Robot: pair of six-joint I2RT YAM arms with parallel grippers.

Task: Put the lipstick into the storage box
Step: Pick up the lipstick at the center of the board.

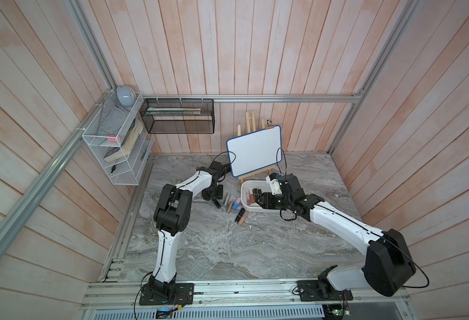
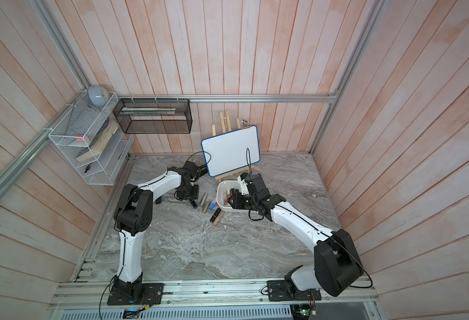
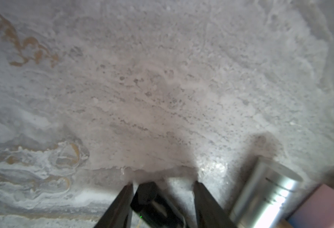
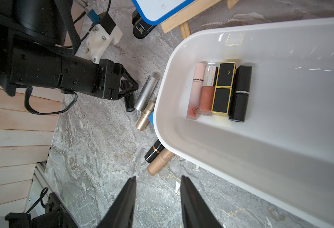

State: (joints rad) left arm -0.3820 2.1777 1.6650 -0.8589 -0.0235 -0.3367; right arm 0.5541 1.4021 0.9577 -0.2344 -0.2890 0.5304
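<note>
- Lipstick nearest a grasp: the small black lipstick [image 3: 152, 197] lies flat on the table [image 3: 162, 79], between the fingers of the left gripper [image 3: 163, 183]. The jaws stand partly open, one finger just beside it and a gap at the other, so nothing is clamped.
- Just beside it lie a silver tube [image 4: 146, 92] and a gold tube [image 4: 145, 116], then a pink-and-blue carton [image 1: 237, 203].
- Nearer the robot, a black-and-gold tube [image 4: 154, 151] and a tan tube [image 4: 159, 161] lie close against the wall of the storage box [image 4: 280, 148].
- Inside the box, four sit side by side at one end: a pink gloss [image 4: 195, 90], a peach gloss [image 4: 208, 92], a square black case [image 4: 223, 86] and a black tube [image 4: 240, 92].
- By my count, four are stowed and five tubes, plus the carton, are left outside.
- The right gripper [image 4: 158, 177] hangs by the box, partly open and empty.
- Around: a white wire rack [image 1: 111, 144] and a black mesh basket [image 1: 177, 116] on the wall, and a whiteboard [image 1: 254, 149] on its easel just behind the box.
- In the way, I judge: the silver tube crowds the grasp, and the right arm sits near the drop spot.
</note>
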